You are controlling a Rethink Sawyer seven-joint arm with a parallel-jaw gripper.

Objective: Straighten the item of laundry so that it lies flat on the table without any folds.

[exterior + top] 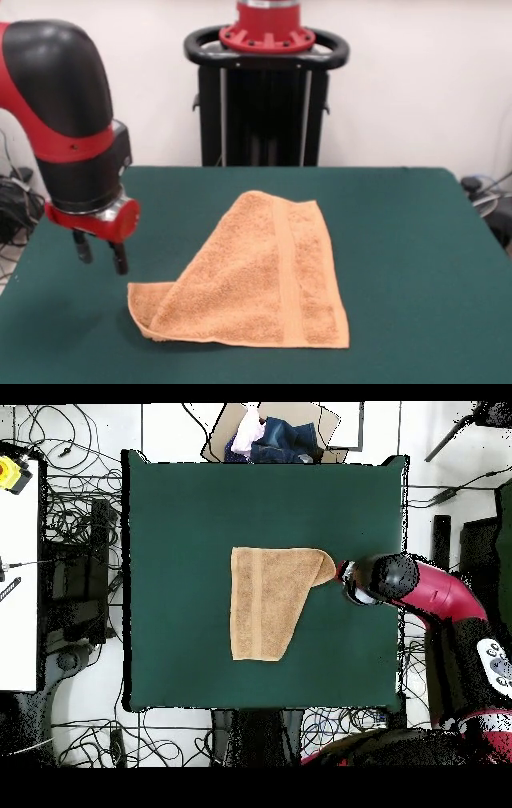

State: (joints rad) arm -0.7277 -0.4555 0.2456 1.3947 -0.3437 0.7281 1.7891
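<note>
The dark green tabletop [416,240] stretches wide under me, bare but for the orange-tan terry towel [264,280] lying near its middle, one side doubled over on a diagonal so that it reads as a rough triangle with a small flap poking out at the low corner. My gripper [101,254] hangs just above the cloth-covered surface beside that flap, its two fingers a little apart and holding nothing. I judge it sits there because that folded corner is what needs pulling out.
</note>
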